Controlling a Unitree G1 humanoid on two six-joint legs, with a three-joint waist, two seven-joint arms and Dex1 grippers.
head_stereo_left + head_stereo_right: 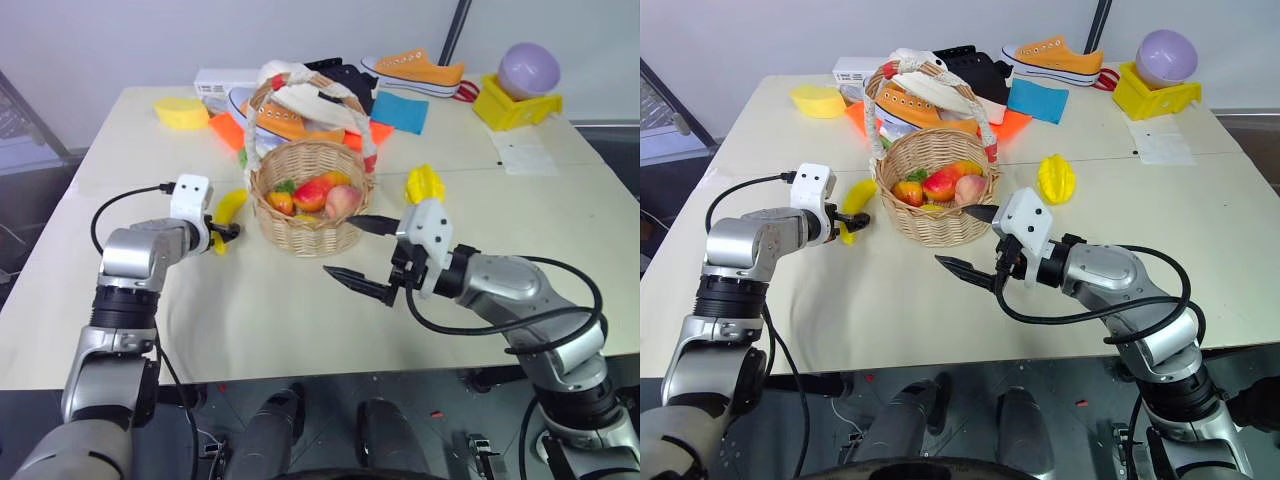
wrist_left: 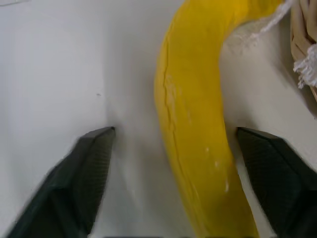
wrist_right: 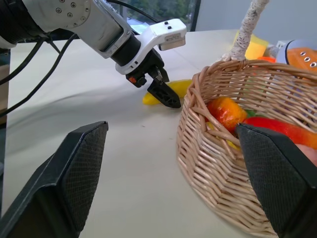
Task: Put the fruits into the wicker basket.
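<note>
The curved yellow banana (image 1: 232, 205) lies on the pale table just left of the wicker basket (image 1: 310, 228). My left gripper (image 2: 174, 130) is open, one finger on each side of the banana with a gap to both, and nothing is gripped. The ridged yellow starfruit (image 1: 425, 184) sits on the table right of the basket. My right gripper (image 1: 340, 244) hovers open in front of the basket, pointing left, with nothing between its fingers. Several red and orange fruits lie in the basket, whose arched handle (image 1: 930, 80) is wrapped in white cloth.
Behind the basket lie orange sneakers (image 1: 415, 70), a blue cloth (image 1: 400, 112), a black item and a white box. A yellow sponge disc (image 1: 181, 112) is at the back left. A purple bowl on a yellow bin (image 1: 520, 90) and a paper sheet (image 1: 525, 152) are at the back right.
</note>
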